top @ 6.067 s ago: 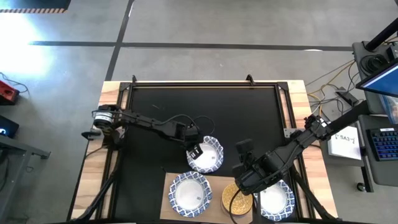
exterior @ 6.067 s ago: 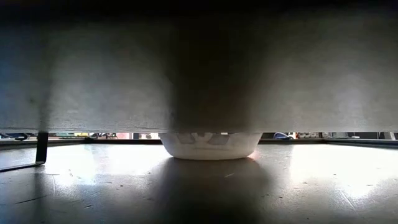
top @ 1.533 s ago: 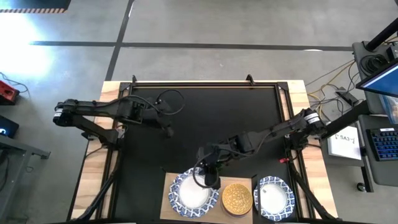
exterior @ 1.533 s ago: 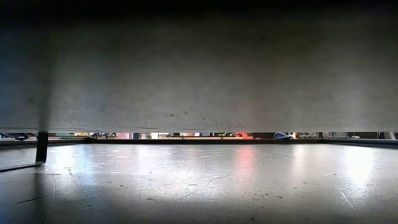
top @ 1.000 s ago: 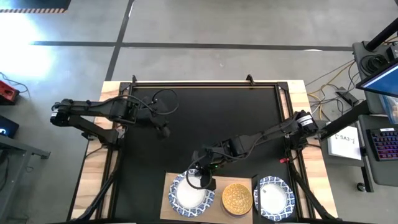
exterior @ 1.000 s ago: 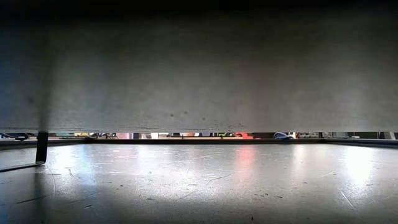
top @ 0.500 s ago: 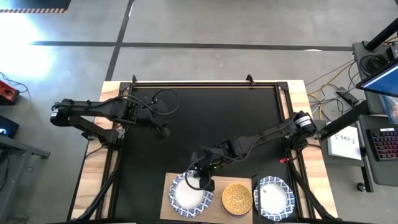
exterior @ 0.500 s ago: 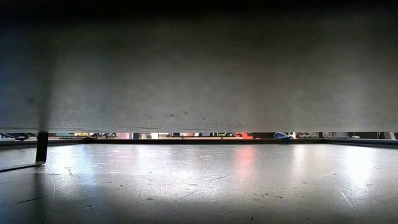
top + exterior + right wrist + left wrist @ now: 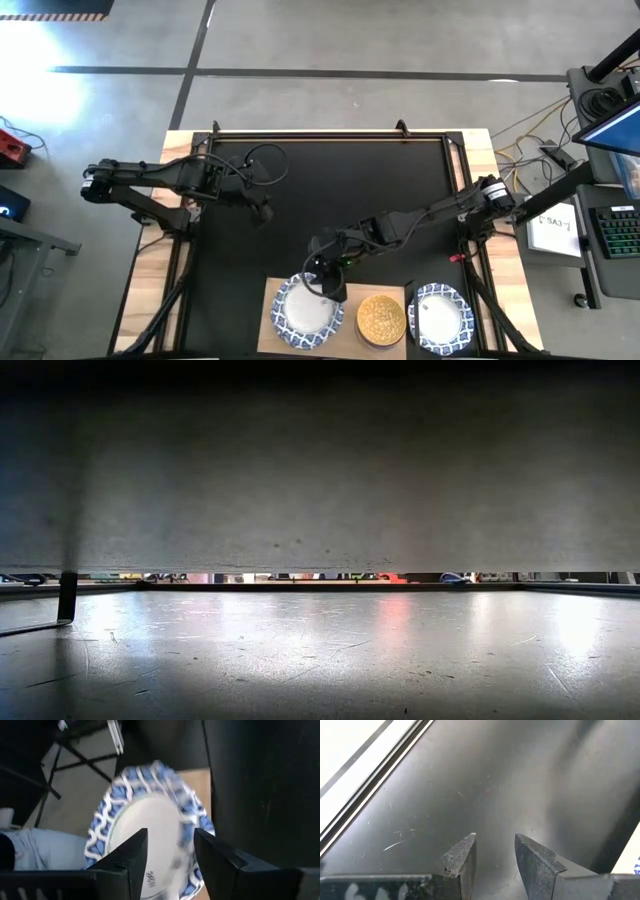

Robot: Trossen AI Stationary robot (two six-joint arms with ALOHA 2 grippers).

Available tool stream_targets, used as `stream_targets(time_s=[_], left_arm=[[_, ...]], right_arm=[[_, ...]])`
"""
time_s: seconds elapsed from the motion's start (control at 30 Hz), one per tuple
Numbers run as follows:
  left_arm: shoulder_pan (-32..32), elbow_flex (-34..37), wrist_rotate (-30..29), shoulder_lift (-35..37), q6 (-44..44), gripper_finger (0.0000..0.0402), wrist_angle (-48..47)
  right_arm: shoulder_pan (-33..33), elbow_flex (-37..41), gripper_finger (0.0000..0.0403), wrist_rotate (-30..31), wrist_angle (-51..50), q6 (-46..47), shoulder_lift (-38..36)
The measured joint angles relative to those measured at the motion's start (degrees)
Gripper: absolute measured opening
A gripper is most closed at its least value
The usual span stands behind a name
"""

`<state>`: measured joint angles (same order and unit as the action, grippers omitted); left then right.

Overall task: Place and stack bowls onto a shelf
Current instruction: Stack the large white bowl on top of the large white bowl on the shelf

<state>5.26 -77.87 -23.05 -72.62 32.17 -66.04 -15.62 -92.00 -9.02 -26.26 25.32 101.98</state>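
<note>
3 bowls sit in a row, the left 2 on the shelf [image 9: 350,292]: blue-rimmed white bowl [image 9: 308,309] at the left end, gold bowl [image 9: 381,318] mid, 2nd blue-rimmed white bowl [image 9: 440,318] at the right end, off the shelf. Right gripper [image 9: 333,289] hangs over the left-end bowl's rim on the side twd the gold bowl; jaws spread w/ a clear gap, rim of that bowl [image 9: 150,830] showing betw the fingers [image 9: 131,851], nothing pinched. Left gripper [image 9: 262,212] waits well away from the shelf over the black mat [image 9: 330,190], jaws apart, empty [image 9: 495,851].
</note>
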Motion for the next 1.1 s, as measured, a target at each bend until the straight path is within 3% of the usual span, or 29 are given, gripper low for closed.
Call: stream_targets(time_s=[0.13, 0.43, 0.53, 0.8, 1.1], left_arm=[[0.2, 0.0, 0.0, 0.0, -0.2, 0.0116, 0.0], [0.4, 0.0, 0.0, 0.0, 0.5, 0.0116, 0.0], [0.4, 0.0, 0.0, 0.0, 1.8, 0.0116, 0.0], [0.4, 0.0, 0.0, 0.0, 4.6, 0.0116, 0.4], [1.0, 0.0, -1.6, 0.0, 5.0, 0.0116, 1.1]], right_arm=[[0.5, -0.3, 0.0155, 2.3, -0.2, -0.3, -1.5], [-1.3, -0.4, 0.0148, 21.8, -0.9, -8.5, -2.3], [-1.8, -0.4, 0.0149, 25.3, 0.2, -8.8, -2.3], [-2.0, -0.4, 0.0150, 25.6, -2.3, -8.5, -2.6], [-0.8, -0.4, 0.0138, 25.8, -14.4, -5.4, -7.1]])
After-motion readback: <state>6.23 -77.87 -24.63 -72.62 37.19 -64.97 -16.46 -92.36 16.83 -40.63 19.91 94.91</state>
